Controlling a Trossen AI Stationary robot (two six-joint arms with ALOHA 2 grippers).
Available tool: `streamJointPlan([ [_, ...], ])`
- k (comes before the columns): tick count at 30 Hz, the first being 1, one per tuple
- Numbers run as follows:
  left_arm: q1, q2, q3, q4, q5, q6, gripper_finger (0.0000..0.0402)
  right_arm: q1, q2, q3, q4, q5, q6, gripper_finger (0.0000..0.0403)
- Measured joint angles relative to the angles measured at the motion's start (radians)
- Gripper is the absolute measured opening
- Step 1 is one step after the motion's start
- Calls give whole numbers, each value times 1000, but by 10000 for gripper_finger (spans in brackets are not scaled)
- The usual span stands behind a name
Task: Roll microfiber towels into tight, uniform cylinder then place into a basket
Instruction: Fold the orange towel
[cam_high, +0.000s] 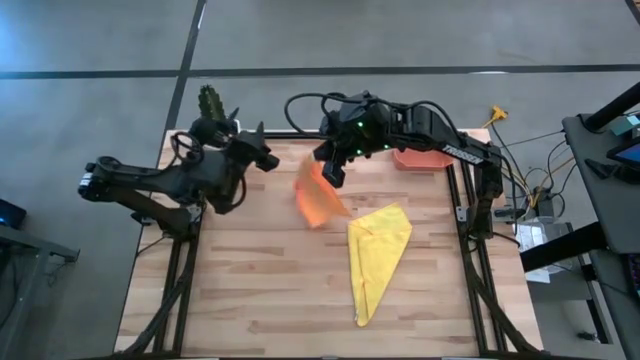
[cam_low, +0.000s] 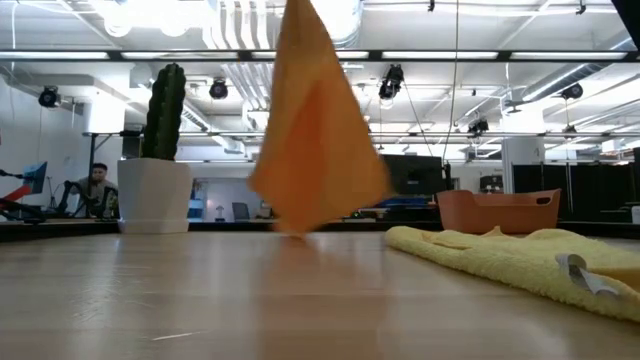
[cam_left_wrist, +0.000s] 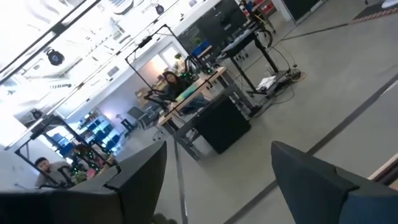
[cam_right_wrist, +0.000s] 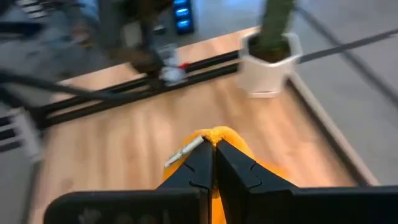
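The orange towel (cam_high: 315, 197) hangs over the far middle of the table, with my right gripper (cam_high: 331, 172) shut on its top. In the low view the orange towel (cam_low: 315, 130) drops as a wide flap to about table level. The yellow towel (cam_high: 378, 255) lies loosely folded on the table right of centre, also seen as the yellow towel (cam_low: 505, 262) in the low view. The salmon-red basket (cam_high: 421, 158) stands at the far right, partly under my right arm. My left gripper (cam_high: 266, 156) is open in the air at the far left, holding nothing. My right gripper pinches the orange towel's upper end (cam_right_wrist: 219, 134) between its two shut fingers, beside a white label (cam_right_wrist: 183, 152). The fingers slant downward from the table's right side. The towel hangs slack below them; whether its lower tip (cam_low: 291, 230) touches the table I cannot tell.
A white pot with a green cactus (cam_high: 211, 104) stands at the far left corner, behind my left arm. The basket (cam_low: 497, 211) is behind the yellow towel. Bare wood (cam_high: 250, 290) lies across the near left part of the table.
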Motion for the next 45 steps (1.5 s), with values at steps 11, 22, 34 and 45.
streamJointPlan([
  [11, -94, 11, 6, 29, 121, -309, 272, -41, 27, 2, -54, 109, 220, 9],
  [22, -172, 162, 1, 16, 10, -285, 272, -66, 94, 0, -169, 14, 292, 9],
  [34, -180, 30, -26, -10, 138, -375, 263, -36, -1, 0, -168, -10, 182, 9],
  [45, -30, -192, -239, -357, 1071, -1226, 221, -36, -14, 0, -168, -4, 182, 9],
])
